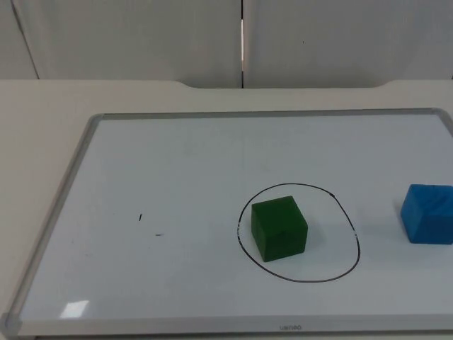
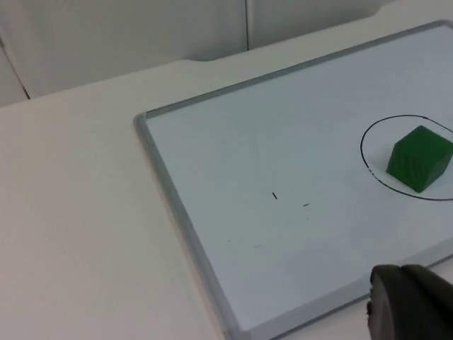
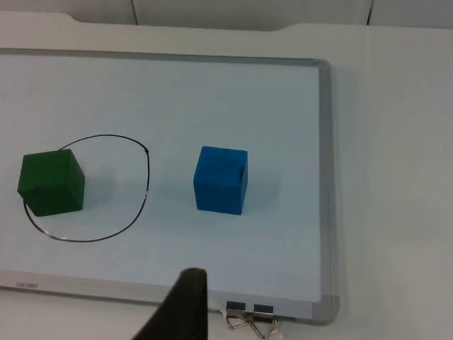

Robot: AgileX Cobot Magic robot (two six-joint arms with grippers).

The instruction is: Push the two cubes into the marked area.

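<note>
- White surface [image 1: 49, 99] runs back to a grey partition wall [image 1: 141, 35], and a whiteboard [image 1: 177, 177] with a pale metal frame lies flat on it.
- On the whiteboard a marked area [image 1: 350, 234] is drawn as a black, roughly oval ring.
- Green cube [image 1: 279, 228] sits inside that ring, toward its left side, with its left lower edge close to the drawn line; in the right wrist view the green cube [image 3: 51, 183] sits right at the line, so I cannot tell whether a corner crosses it.
- Blue cube [image 1: 428, 213] rests on the whiteboard outside the ring, to its right and well apart from the green cube, near the board's right frame.
- Seen from the right wrist, the blue cube [image 3: 221, 179] stands just beside the ring's right curve without touching it, upright and flat on the board.
- Two small black pen ticks [image 1: 140, 217] mark the board's left half.
- Two binder clips [image 3: 249, 319] hang at the board's near edge by its right corner.
- Left gripper [image 2: 414, 304] hovers off the board's near edge, on the green cube's side; its jaws are closed.
- Right gripper [image 3: 180, 312] hangs over the board's near edge, in front of the blue cube; whether its jaws are open or closed I cannot tell.
</note>
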